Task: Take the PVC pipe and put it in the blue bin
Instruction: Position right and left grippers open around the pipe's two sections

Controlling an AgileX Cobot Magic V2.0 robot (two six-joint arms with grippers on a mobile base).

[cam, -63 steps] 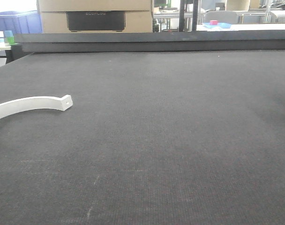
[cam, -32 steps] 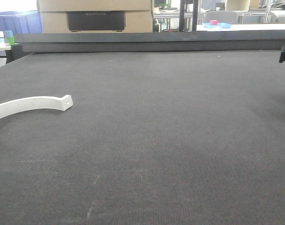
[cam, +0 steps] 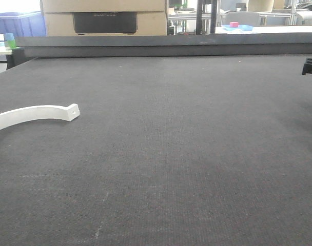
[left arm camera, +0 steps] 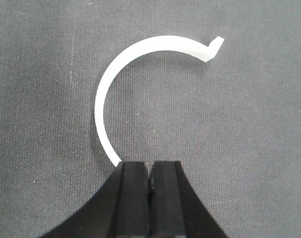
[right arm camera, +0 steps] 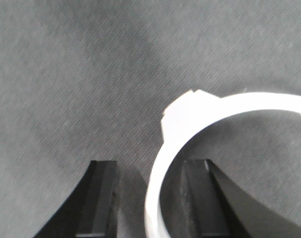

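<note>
One PVC pipe (cam: 35, 114) lies at the near left of the single tabletop (cam: 187, 154). Each wrist view also shows one white curved piece, and whether the right one is a second pipe cannot be told. There are two hands, the left hand (left arm camera: 149, 168) and the right hand (right arm camera: 149, 168), each with two fingers (right arm camera: 103, 198). Far left stand one blue bin (cam: 17, 23) and one cardboard box (cam: 104, 7).

place: workshop or lab | signs: broad grey felt worktable (cam: 197, 154); stacked cardboard boxes (cam: 104, 6); metal framing (cam: 281, 16) behind
</note>
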